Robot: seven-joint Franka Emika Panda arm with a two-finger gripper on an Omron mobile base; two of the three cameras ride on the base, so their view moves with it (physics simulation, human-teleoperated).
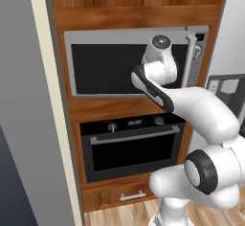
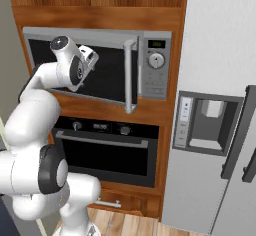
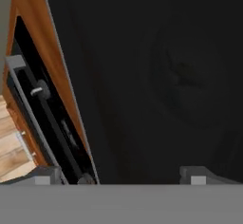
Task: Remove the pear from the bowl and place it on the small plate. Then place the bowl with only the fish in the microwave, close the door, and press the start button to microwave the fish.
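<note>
Silver framing surrounds the microwave (image 2: 97, 65), which is built into a tall wooden cabinet column (image 1: 139, 16) below two cabinet doors. Its door (image 1: 127, 67) is seen slightly ajar, with the dark glass window swung a little out from the frame and the long vertical bar handle (image 2: 130, 75) standing at the door's right edge. To the right of the handle, the control panel (image 2: 156, 67) is shown with a small display at the top and a round knob beneath it.

Through the dark glass, in the hand view, a dim round shape is made out that may be the bowl (image 3: 190, 83), with a small darker form at its middle; what that form is cannot be told.

The white arm is raised in front of the microwave window, and the gripper (image 3: 118, 176) is held close to the glass. Its two finger tips (image 3: 197, 175) are seen spread wide apart at the bottom of the hand view, and nothing is gripped between them.

Below the microwave, a black oven (image 2: 107, 150) with a horizontal handle and a row of knobs is set into the same column, and a drawer (image 1: 127, 194) is fitted beneath it above the wooden floor (image 2: 130, 225). A grey refrigerator (image 2: 210, 125) with a recessed dispenser is placed to the right.
</note>
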